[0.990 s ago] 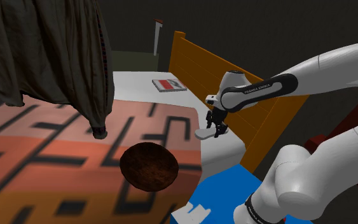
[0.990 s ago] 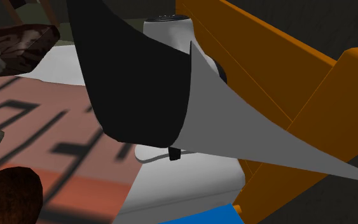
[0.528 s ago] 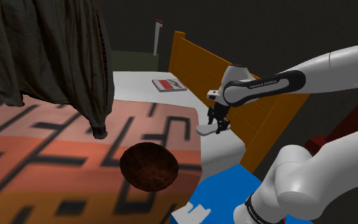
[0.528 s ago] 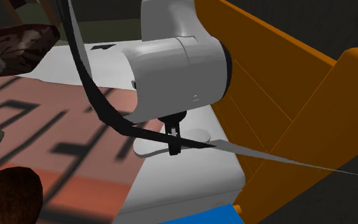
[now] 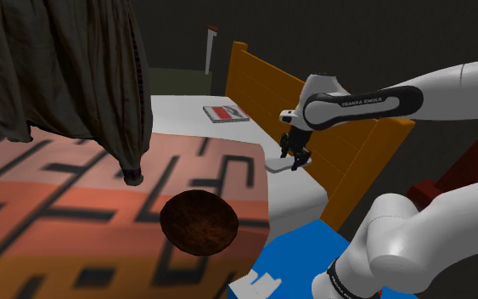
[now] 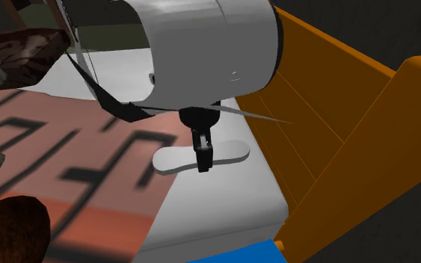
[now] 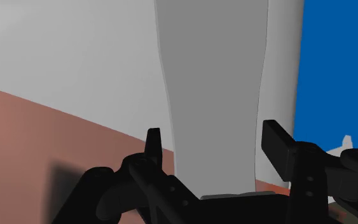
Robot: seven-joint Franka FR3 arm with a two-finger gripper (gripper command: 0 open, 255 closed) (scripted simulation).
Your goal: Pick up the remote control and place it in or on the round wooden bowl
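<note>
Arm link (image 5: 360,100): "FRANKA EMIKA", white on dark band, shoulder view.
Book (image 5: 226,113): red patch on cover, txt not legible.

Grey remote (image 6: 173,159) level in pincer (image 6: 203,162), dark round bowl (image 5: 199,222) apart

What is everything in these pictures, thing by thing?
remote: one, light grey, clasped in the gripper over the sheet
bowl: one, dark brown, round, on the cover
book: one, white and red, flat on the sheet beyond the gripper
cloth: one, dark olive, hanging over the cover at the shoulder view's left
cover: one, salmon with dark lines, spread beside the sheet
sheet: one, white, along the board
board: one, orange, upright beside the sheet
blue patch: one, blue, near the bowl, towards the arm's base
arm: one, white with dark joints
gripper: one, black, shut on the remote
</note>
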